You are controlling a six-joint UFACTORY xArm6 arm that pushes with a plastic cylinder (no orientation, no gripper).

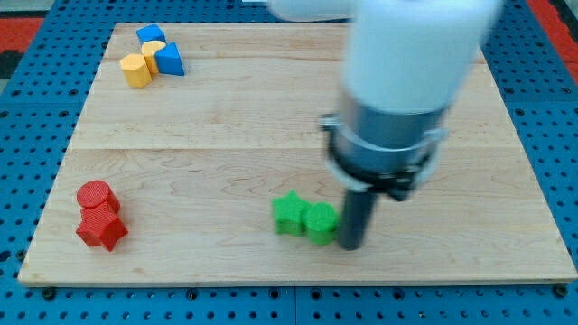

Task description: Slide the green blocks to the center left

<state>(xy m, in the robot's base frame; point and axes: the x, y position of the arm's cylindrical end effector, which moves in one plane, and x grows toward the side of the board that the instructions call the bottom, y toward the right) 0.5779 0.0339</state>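
Two green blocks lie side by side near the view's bottom centre: a green star-shaped block (289, 213) on the left and a green round block (320, 221) touching it on the right. My tip (350, 246) stands just to the right of the green cylinder, touching or nearly touching its right side. The white and grey arm body (397, 99) hangs over the board's right half and hides part of it.
A red cylinder (97, 196) and a red star-shaped block (102, 227) sit at the bottom left. Two yellow blocks (142, 65) and two blue blocks (161, 47) cluster at the top left. The wooden board (226, 126) lies on a blue pegboard.
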